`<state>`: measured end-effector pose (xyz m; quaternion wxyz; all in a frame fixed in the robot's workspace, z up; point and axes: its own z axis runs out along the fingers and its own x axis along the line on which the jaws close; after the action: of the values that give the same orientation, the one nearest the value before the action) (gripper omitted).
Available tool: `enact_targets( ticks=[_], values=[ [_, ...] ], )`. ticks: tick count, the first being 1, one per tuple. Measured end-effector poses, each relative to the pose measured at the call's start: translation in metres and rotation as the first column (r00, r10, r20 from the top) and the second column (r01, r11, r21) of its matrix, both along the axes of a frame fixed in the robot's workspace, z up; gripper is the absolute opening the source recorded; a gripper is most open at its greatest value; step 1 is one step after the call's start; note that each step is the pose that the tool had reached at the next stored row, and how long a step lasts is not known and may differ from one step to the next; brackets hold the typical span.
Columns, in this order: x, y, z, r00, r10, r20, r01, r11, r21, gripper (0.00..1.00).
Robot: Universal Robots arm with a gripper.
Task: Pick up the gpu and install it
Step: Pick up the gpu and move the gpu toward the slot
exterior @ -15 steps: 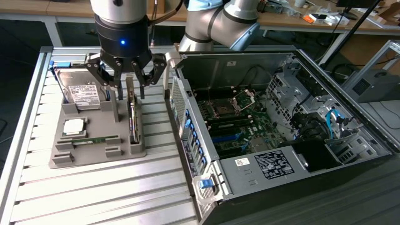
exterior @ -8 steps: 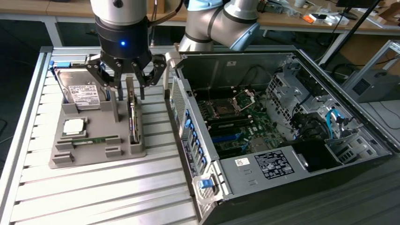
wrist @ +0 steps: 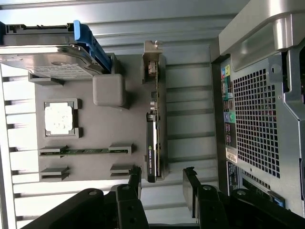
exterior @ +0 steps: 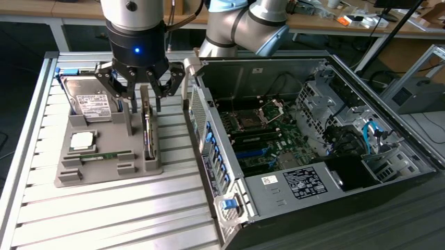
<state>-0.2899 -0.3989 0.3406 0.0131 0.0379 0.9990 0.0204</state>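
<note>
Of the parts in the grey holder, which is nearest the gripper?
The gpu, the one standing on edge at the grey holder's side nearest the computer case; the open gripper hangs above it.

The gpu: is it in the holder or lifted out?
In: the gpu stands on edge in the grey holder, open gripper over it.

The thin tan circuit-card gpu point(exterior: 147, 133) stands on edge in the grey moulded tray point(exterior: 104, 174). The tray lies on the slatted metal tabletop point(exterior: 104, 219), at the exterior view's left of the open steel computer case point(exterior: 257, 70).
</note>
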Motion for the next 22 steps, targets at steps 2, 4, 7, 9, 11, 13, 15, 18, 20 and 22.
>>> enact_targets(
  ticks=[2,4,7,9,11,13,15,18,20,22],
  values=[
    [0.0000,0.0000,-0.0006,1.0000,0.000,0.0001,0.000,1.0000,0.0000,0.48],
    [0.0000,0.0000,-0.0013,1.0000,0.000,0.0001,0.000,1.0000,0.0000,0.48],
    [0.0000,0.0000,-0.0027,1.0000,0.000,0.0001,0.000,1.0000,0.0000,0.48],
    [0.0000,0.0000,-0.0036,1.0000,0.000,0.0001,0.000,1.0000,-0.0001,0.48],
    [0.0000,0.0000,-0.0046,1.0000,0.000,0.0000,0.000,1.0000,0.0001,0.48],
    [0.0000,0.0000,-0.0053,1.0000,0.000,0.0001,0.000,1.0000,0.0000,0.48],
    [0.0000,0.0000,-0.0059,1.0000,0.000,0.0000,0.000,1.0000,0.0000,0.48],
    [0.0000,0.0000,-0.0071,1.0000,0.000,0.0001,0.000,1.0000,0.0000,0.48],
    [0.0000,0.0000,-0.0080,1.0000,0.000,0.0000,0.000,1.0000,0.0000,0.48],
    [0.0000,0.0000,-0.0093,1.0000,0.000,0.0000,0.000,1.0000,0.0000,0.48]
  ],
)
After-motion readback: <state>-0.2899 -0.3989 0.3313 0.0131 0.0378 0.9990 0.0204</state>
